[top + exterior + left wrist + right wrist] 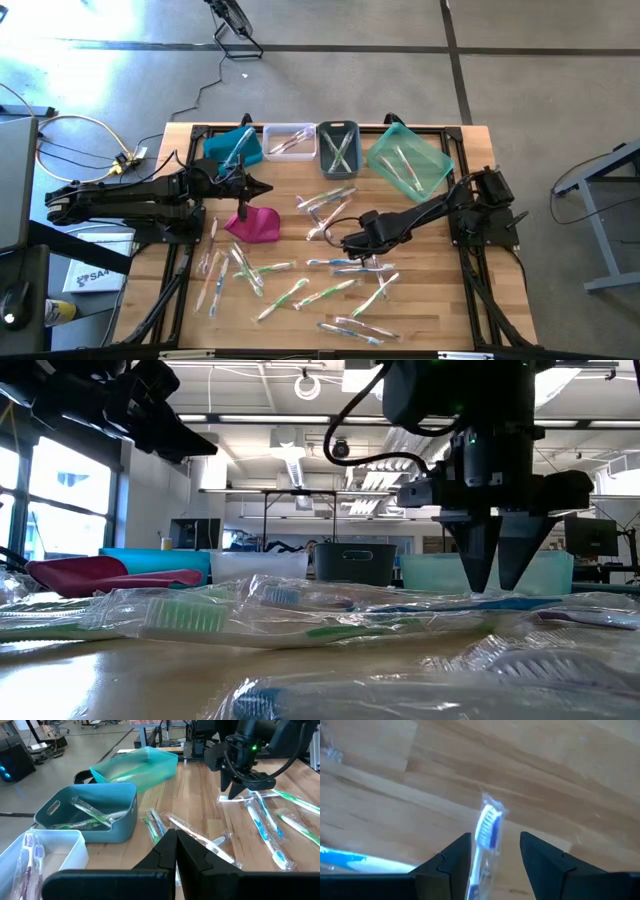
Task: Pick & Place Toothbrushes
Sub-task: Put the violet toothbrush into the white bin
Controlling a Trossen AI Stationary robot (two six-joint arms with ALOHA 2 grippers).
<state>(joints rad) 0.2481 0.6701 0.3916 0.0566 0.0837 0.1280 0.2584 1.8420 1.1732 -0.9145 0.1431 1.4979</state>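
My right end effector [495,852] hangs open astride a wrapped blue toothbrush [487,827] lying mid-counter [290,320]. I'd centre on the handle, descend fully, then close. The left end effector [176,851], shut and empty, waits near the bins.

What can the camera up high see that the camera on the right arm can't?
Only the high view shows the four bins, like the teal bin, the pink pouch, the left tool and many scattered toothbrushes. Only the right wrist view shows, close up, a wrapped blue toothbrush lying between the right tool's open fingers. Both show the wooden table and the right tool.
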